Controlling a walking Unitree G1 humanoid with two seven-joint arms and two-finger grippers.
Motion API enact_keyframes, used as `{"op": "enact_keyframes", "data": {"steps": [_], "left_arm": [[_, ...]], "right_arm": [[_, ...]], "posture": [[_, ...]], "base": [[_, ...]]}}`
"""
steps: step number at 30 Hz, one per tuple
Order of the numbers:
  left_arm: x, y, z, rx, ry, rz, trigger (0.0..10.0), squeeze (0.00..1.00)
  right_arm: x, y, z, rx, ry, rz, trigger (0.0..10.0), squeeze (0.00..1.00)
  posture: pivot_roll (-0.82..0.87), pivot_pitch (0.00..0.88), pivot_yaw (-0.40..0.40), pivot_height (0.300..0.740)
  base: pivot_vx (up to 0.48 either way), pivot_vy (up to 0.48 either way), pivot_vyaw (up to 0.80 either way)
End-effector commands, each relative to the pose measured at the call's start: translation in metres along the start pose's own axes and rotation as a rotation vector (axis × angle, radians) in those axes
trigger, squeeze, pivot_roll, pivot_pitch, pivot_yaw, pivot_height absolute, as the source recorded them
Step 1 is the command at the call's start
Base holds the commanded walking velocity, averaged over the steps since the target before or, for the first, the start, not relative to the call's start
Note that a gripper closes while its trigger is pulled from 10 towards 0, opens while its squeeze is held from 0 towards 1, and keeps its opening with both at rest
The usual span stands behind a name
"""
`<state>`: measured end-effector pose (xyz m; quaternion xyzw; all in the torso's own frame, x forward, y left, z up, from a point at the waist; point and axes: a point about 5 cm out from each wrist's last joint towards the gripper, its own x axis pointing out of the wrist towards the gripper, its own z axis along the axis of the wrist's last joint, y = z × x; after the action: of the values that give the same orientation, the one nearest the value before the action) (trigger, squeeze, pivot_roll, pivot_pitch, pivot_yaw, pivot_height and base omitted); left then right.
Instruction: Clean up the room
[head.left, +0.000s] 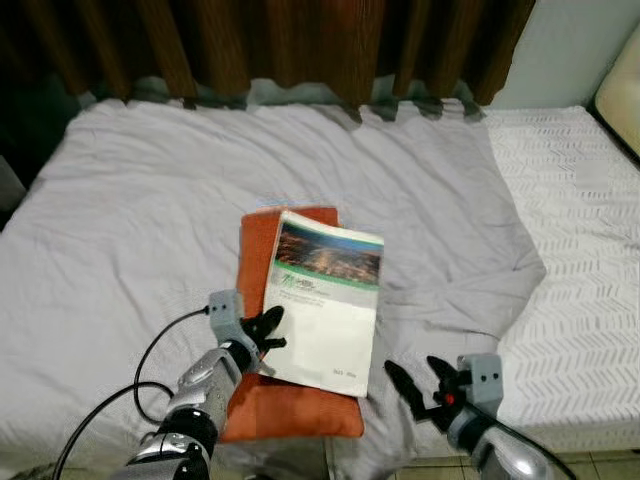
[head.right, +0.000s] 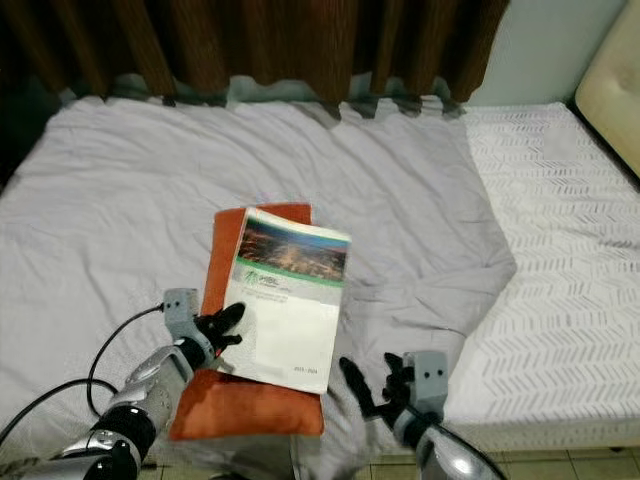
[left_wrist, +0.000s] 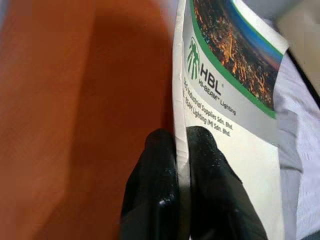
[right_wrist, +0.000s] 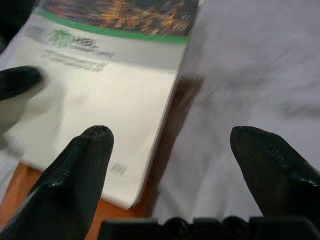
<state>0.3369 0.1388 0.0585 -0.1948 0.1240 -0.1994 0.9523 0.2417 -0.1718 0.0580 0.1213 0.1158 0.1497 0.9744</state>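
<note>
Orange cushion under HBL catalogue, left gripper pinched onto its edge probably for lifting, right gripper spread wide, empty, just beside.

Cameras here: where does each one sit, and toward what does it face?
Left and right eye views: on the head, facing down at the grey-sheeted bed; both arms show.
Left wrist view: left end effector shut on the white booklet with a city photo cover.
Right wrist view: open right end effector.
Both wrists share the booklet and the orange rectangular cushion.
</note>
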Motion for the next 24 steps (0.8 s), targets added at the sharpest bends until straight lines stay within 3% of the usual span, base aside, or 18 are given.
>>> {"op": "enact_keyframes", "data": {"steps": [1,4,5,7,10,11,14,16,17,24], "left_arm": [[-0.003,-0.001,0.022,0.138,-0.096,-0.032,0.0,0.0],[-0.006,0.0,0.028,0.179,-0.121,-0.012,0.0,0.0],[-0.014,-0.002,0.037,0.291,-0.169,0.02,0.0,0.0],[-0.017,-0.003,0.04,0.313,-0.183,0.031,0.0,0.0],[-0.033,-0.01,0.045,0.384,-0.222,0.05,0.0,0.0],[-0.033,-0.01,0.045,0.384,-0.222,0.05,0.0,0.0],[-0.044,-0.02,0.042,0.507,-0.212,0.03,0.0,0.0],[-0.043,-0.023,0.039,0.53,-0.204,0.031,0.0,0.0],[-0.04,-0.026,0.036,0.535,-0.191,0.036,10.0,0.0],[-0.029,-0.032,0.033,0.524,-0.178,0.087,10.0,0.0]], "right_arm": [[0.001,-0.008,0.008,0.01,-0.061,-0.064,10.0,0.0],[0.005,-0.011,0.013,-0.001,-0.092,-0.097,10.0,0.0],[0.007,-0.016,0.025,-0.067,-0.16,-0.183,10.0,0.0],[0.006,-0.018,0.029,-0.096,-0.182,-0.215,10.0,0.0],[-0.002,-0.023,0.037,-0.156,-0.245,-0.31,10.0,0.0],[-0.002,-0.023,0.037,-0.156,-0.245,-0.31,10.0,0.0],[-0.01,-0.032,0.03,-0.178,-0.24,-0.389,10.0,0.0],[-0.01,-0.034,0.024,-0.171,-0.221,-0.397,10.0,0.0],[-0.007,-0.035,0.02,-0.165,-0.207,-0.396,10.0,0.0],[0.01,-0.033,0.019,-0.168,-0.183,-0.341,10.0,0.0]], "posture": [[-0.06,0.009,0.014,0.74],[-0.05,0.0,0.014,0.74],[-0.03,0.0,0.009,0.74],[-0.03,0.0,0.008,0.74],[-0.02,0.0,-0.001,0.74],[-0.02,0.0,-0.001,0.74],[-0.01,0.0,-0.003,0.74],[-0.01,0.0,0.008,0.74],[-0.01,0.0,0.01,0.74],[-0.05,0.0,0.014,0.74]], "base": [[0.0,0.0,0.0],[0.0,0.0,0.0],[0.0,0.0,0.0],[0.0,0.0,0.0],[0.0,0.0,0.0],[0.0,0.0,0.0],[0.0,0.0,0.0],[0.0,0.0,0.0],[0.0,0.0,0.0],[0.0,-0.314,0.0]]}}
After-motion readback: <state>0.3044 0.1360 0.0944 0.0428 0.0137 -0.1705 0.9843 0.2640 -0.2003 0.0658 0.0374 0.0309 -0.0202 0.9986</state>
